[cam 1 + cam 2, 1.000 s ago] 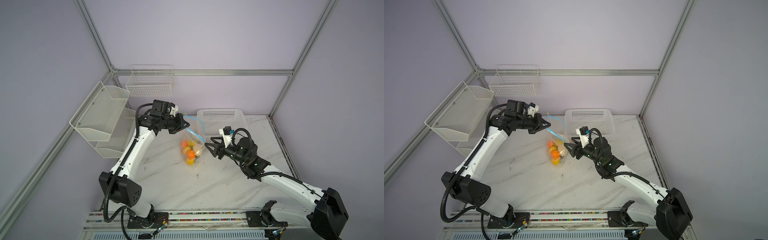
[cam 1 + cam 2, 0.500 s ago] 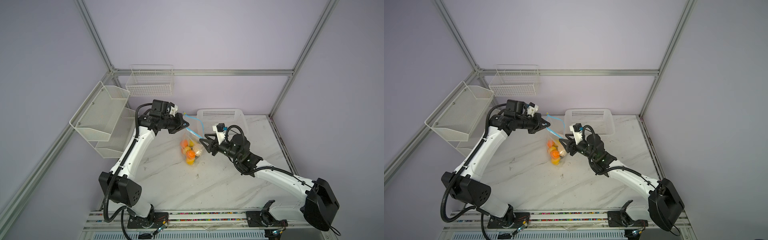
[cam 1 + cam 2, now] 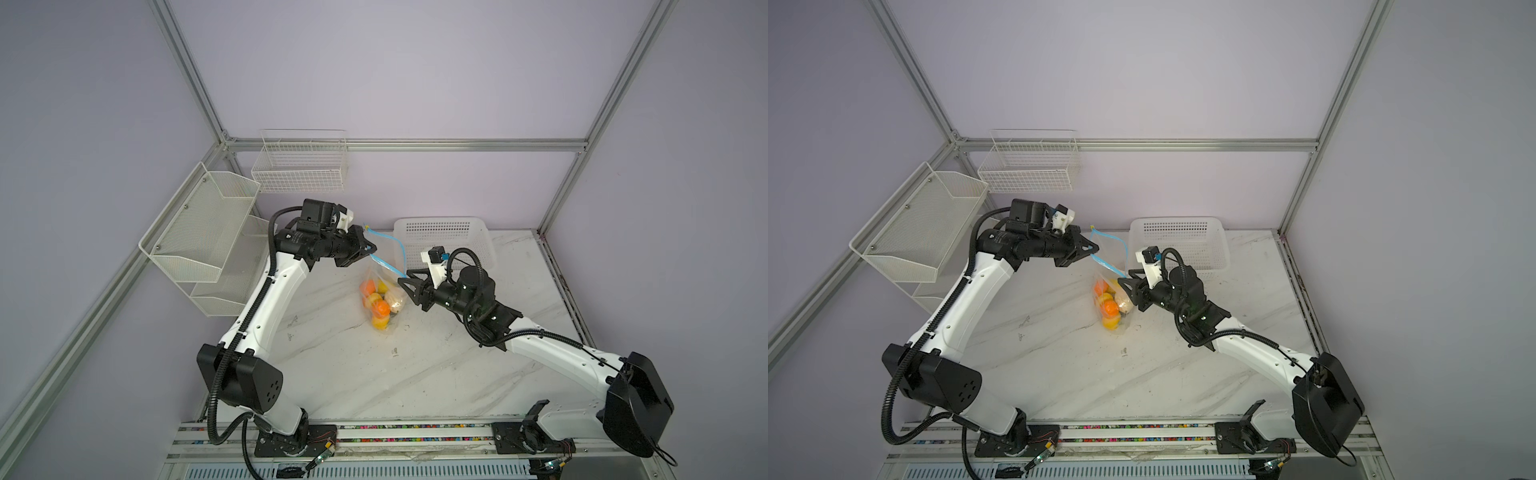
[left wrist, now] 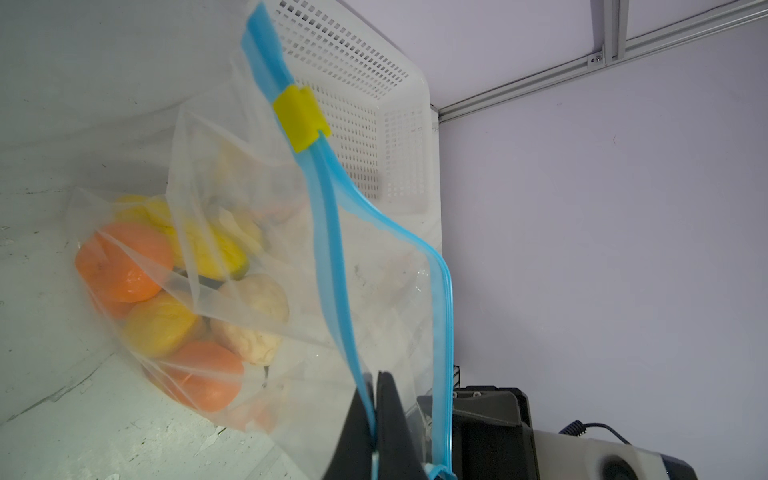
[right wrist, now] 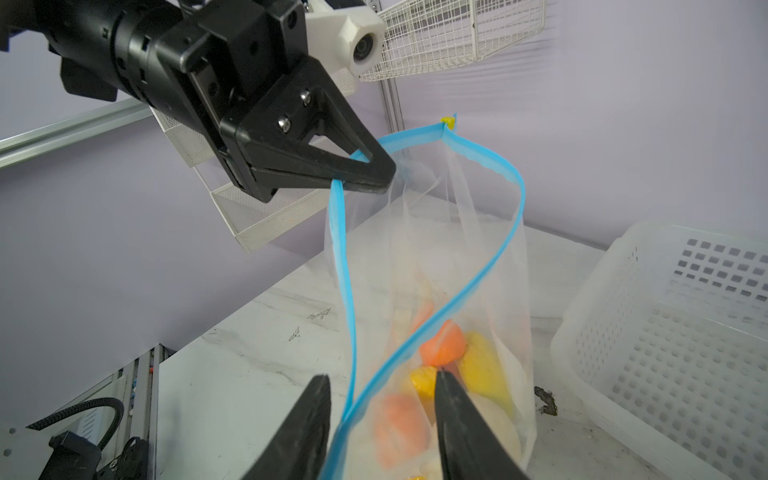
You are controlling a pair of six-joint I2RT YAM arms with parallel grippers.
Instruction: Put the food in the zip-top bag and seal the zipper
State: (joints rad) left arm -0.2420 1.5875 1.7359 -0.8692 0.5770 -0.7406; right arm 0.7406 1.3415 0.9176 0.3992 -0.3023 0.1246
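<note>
Pale lilac walls closed the cell at the back and both sides, framed by aluminium struts. The counter was white marble-patterned, grey-veined, with a few dark scuffs. A white wire basket hung on the back wall; a two-tier white mesh shelf was fixed to the left-hand wall. A slotted metal rail ran along the counter's front edge. Light fell evenly.

One bag, one plastic basket, two wall racks
</note>
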